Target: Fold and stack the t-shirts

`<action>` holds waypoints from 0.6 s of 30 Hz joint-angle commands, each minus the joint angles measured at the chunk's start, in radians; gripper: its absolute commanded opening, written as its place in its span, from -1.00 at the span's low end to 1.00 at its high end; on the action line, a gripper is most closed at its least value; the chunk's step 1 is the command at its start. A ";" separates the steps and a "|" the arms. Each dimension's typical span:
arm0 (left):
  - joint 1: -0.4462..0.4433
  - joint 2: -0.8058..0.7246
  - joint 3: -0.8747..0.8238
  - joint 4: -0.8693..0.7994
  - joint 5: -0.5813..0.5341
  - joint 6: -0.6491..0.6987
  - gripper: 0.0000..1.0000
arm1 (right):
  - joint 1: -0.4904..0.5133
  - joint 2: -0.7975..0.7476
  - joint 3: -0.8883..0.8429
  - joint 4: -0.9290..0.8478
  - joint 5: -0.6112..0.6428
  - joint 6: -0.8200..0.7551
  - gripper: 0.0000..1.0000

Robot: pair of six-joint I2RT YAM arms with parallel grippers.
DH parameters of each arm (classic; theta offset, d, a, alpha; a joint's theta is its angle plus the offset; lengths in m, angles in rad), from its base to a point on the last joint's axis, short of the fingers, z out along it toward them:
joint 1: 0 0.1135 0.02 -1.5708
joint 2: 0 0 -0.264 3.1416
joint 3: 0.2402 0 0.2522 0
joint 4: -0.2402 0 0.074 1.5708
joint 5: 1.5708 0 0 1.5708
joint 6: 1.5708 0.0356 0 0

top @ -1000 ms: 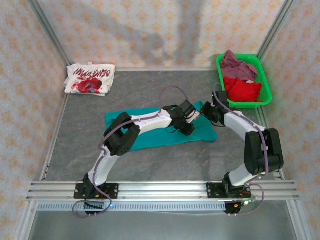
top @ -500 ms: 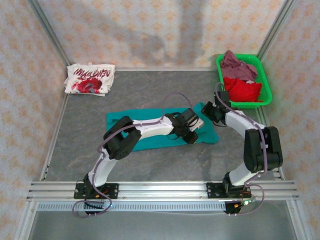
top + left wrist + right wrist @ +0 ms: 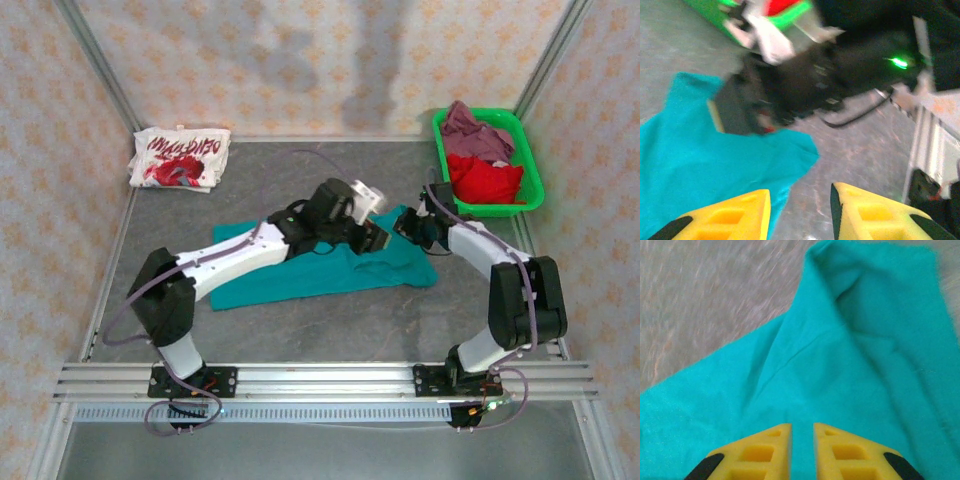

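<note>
Teal t-shirt [image 3: 300, 278] spread flat mid-desk [image 3: 300, 180]. Left pincer [image 3: 800, 210] over its 3 o'clock end, parted, holding nothing. Right pincer [image 3: 802, 440] there too, nearly closed over teal cloth; grip not determinable. White t-shirt [image 3: 180, 158] folded at 10 o'clock. Red t-shirt [image 3: 485, 180] and mauve t-shirt [image 3: 472, 128] in basket [image 3: 532, 188] at 2 o'clock.

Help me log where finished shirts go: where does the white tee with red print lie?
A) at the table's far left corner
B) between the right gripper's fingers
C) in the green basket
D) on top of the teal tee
A: the white tee lies folded at the far left corner of the table, apart from the teal tee and the green basket.
</note>
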 commanded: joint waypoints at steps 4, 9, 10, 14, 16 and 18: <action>0.207 -0.166 -0.242 0.007 -0.263 -0.179 -0.12 | 0.082 0.053 -0.017 0.006 -0.017 -0.005 -0.68; 0.417 -0.220 -0.306 -0.173 -0.383 -0.265 -0.12 | 0.084 0.125 -0.016 0.038 0.027 0.003 -0.70; 0.456 -0.225 -0.313 -0.202 -0.397 -0.270 -0.12 | 0.085 0.140 -0.013 0.040 0.032 0.003 -0.71; 0.576 -0.222 -0.331 -0.274 -0.416 -0.286 -0.03 | 0.082 0.183 -0.010 0.041 0.066 0.022 -0.71; 0.625 -0.217 -0.337 -0.311 -0.432 -0.294 -0.03 | 0.075 0.198 -0.014 0.043 0.074 0.033 -0.72; 0.672 -0.228 -0.364 -0.324 -0.441 -0.297 0.03 | 0.065 0.208 -0.024 0.050 0.077 0.047 -0.73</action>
